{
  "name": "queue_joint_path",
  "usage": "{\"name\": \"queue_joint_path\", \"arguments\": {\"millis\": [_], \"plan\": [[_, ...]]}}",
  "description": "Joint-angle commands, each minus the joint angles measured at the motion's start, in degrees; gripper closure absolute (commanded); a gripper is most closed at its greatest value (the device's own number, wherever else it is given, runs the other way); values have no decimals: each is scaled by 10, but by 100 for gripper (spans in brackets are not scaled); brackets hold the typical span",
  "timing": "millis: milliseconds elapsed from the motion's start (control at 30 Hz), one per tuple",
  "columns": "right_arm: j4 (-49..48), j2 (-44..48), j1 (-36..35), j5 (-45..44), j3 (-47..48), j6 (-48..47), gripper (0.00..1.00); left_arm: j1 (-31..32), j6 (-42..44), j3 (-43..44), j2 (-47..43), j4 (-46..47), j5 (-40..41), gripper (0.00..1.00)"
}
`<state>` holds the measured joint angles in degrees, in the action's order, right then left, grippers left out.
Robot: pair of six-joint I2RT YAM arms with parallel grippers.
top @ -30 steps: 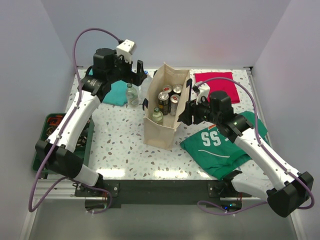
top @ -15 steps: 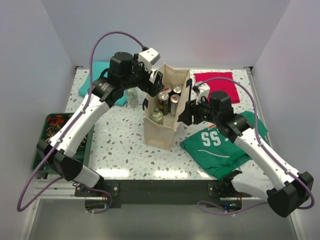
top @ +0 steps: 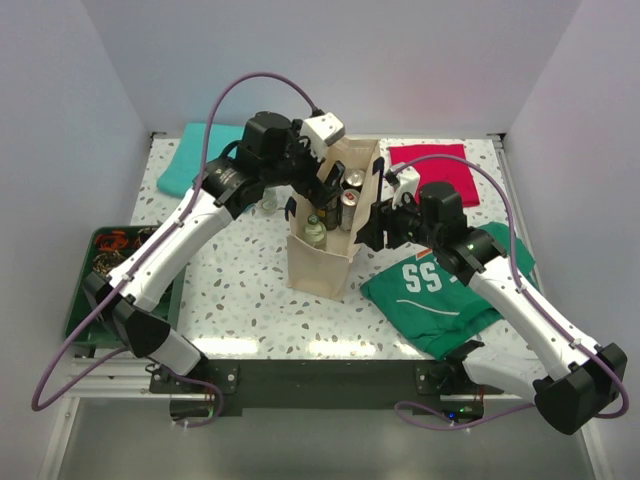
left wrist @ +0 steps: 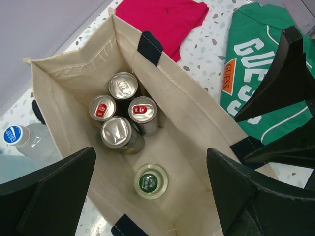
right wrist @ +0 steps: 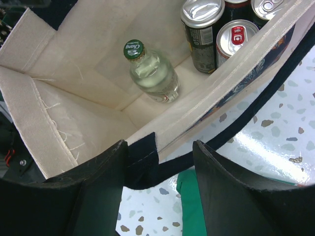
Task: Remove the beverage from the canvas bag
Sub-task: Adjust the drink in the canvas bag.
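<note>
green bin (top: 97, 233): far left of the table (top: 240, 290), partly under the left arm; contents too small to make out.
teal cloth (top: 195, 160): flat at the back-left corner.
water bottle (left wrist: 19, 140): clear, blue cap, upright on the table just outside the bag's left wall.
left gripper (left wrist: 151, 162): hangs over the bag's open mouth, pointing more sideways than down. Jaws spread wide and nothing is between them. Fingers (left wrist: 54, 191) are above the rim and touch none of the drinks.
canvas bag (left wrist: 202, 123): upright mid-table between the two arms, mouth open, navy strap ends showing on the rim.
cans (left wrist: 120, 132): four, upright, packed together at the far end of the bag floor. Two have red tabs.
green-capped bottle (left wrist: 150, 181): clear glass, upright inside the bag at the near end, apart from the cans. It sits roughly below the gap in the left jaws.
right gripper (right wrist: 160, 147): at the bag's right-hand rim, straddling it at the navy strap (right wrist: 142, 164), one finger inside and one outside. Can't tell if it is actually clamped on the fabric.
red cloth (top: 432, 170): flat at the back, right of the bag.
green shirt (top: 440, 290): white lettering, lying under the right arm, near the bag's right side.
</note>
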<state>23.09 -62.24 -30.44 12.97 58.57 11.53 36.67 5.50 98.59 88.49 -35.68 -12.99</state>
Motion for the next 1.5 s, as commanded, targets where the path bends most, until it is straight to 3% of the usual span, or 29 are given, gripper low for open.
{"name": "queue_joint_path", "arguments": {"millis": [0,433,667,1233,1467], "plan": [[-11,9,-2,3,12,0,41,16,21,31,12,-13,18,0],[-8,21,-2,3,-12,-13,40,40,36,27,33,-53,36,0],[-16,18,-2,9,-7,-10,39,42,-6,19,51,-70,159,0],[-15,-1,-2,12,-2,-23,39,42,-22,51,141,-115,208,0],[-10,-6,-2,8,0,-30,39,41,-23,55,170,-130,178,0]]}}
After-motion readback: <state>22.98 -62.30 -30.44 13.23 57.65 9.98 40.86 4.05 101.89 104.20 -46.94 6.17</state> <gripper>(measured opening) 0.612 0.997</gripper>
